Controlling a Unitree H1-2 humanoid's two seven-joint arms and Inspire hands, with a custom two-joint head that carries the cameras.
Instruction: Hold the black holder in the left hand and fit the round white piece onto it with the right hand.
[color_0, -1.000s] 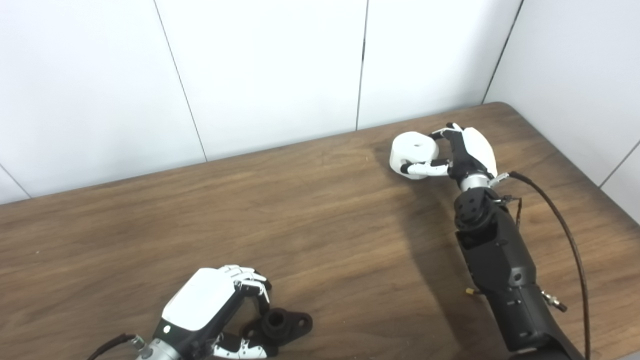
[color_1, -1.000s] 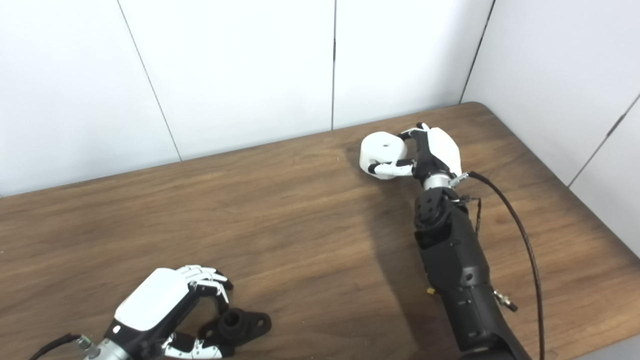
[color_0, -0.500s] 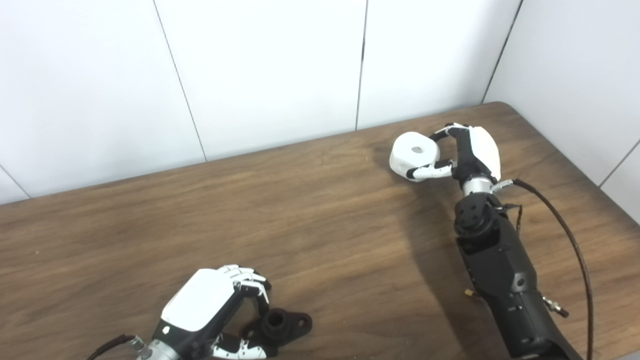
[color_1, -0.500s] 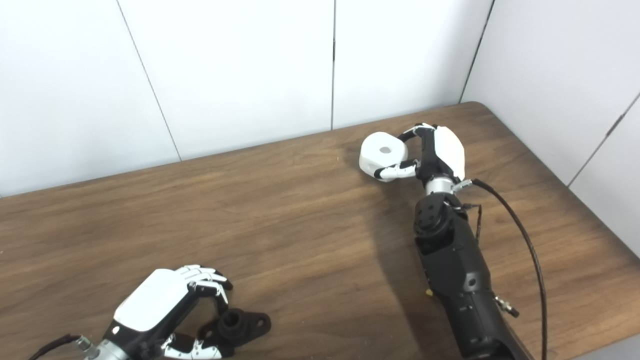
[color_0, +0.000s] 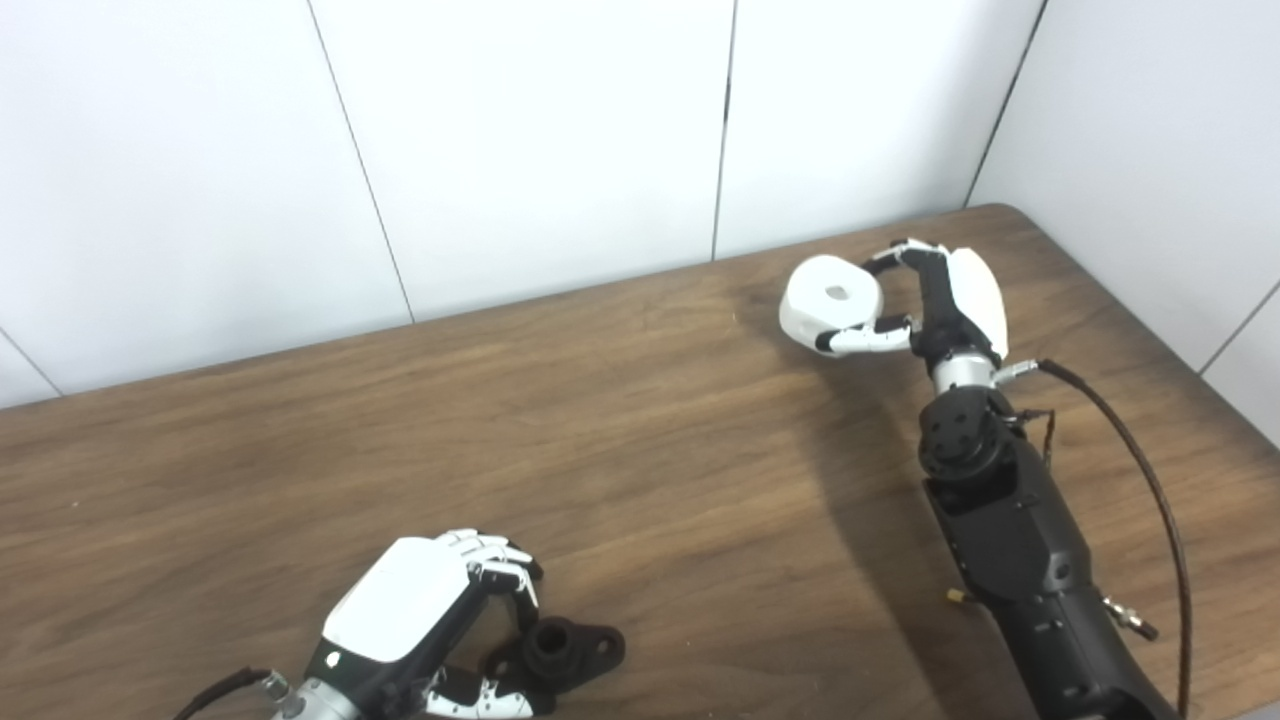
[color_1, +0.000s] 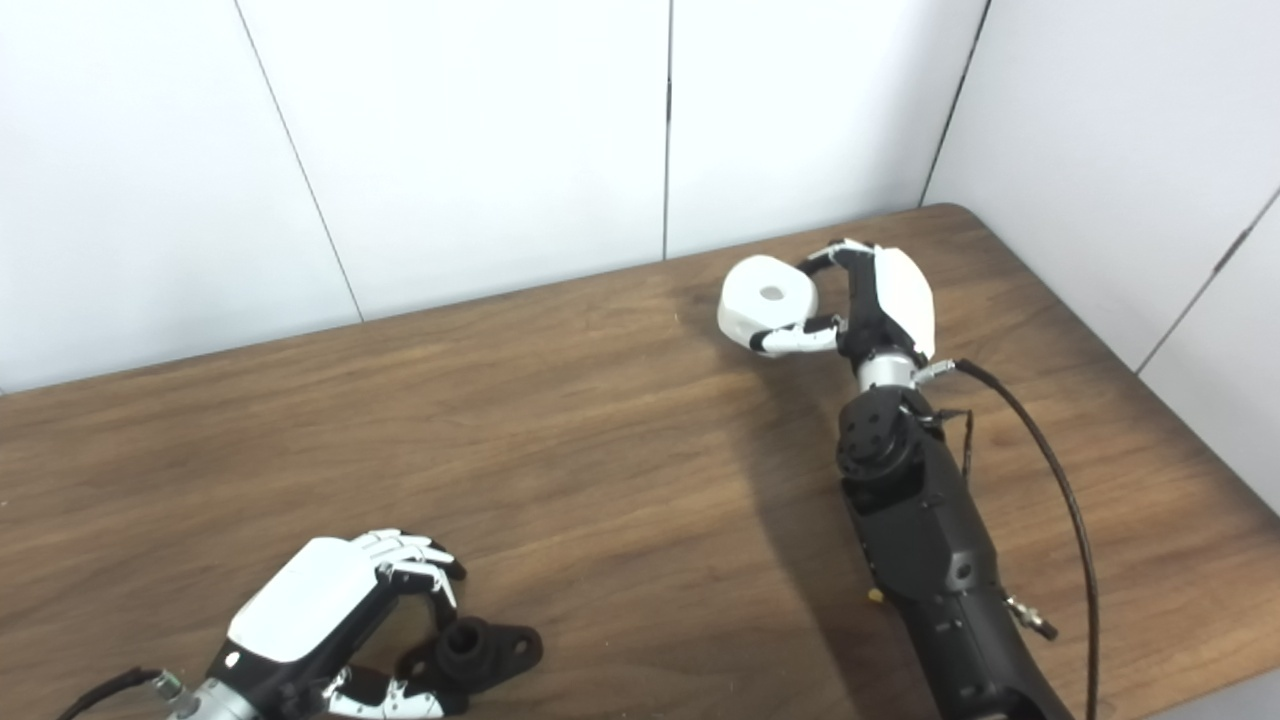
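- Step in hand, by judgement: carrying the round white plastic piece with a small centre hole (color_0: 830, 305) from the far right of the brown wooden desk (color_0: 600, 430) toward the black plastic holder with a raised round hub and two flat ears (color_0: 560, 650).
- Right robot hand (color_0: 935, 305) closed around the white piece, fingers (color_0: 900, 255) curling over the far rim, thumb pressed on the near side; holed face turned up and slightly toward the camera.
- Whether the piece sits clear of the desk cannot be told for certain; a shadow falls just beneath it.
- Left robot hand (color_0: 430, 610) at the near left edge, fingers bent down beside the holder, thumb lying under its near side; grip apparently closed on the holder, which rests flat on the desk.
- White piece and holder well apart: one at the far right, the other at the near left, bare wood between.
- To do the carry well: keep the grip firm and even, avoid tilting the piece further, bring the centre hole over the raised hub before lowering.
- Worth raising or steadying the holder with hub pointing up, so the hole meets it squarely.
- Risk, by judgement: the smooth round piece rotating in the fingers, or the holder sliding if pressed off-centre.
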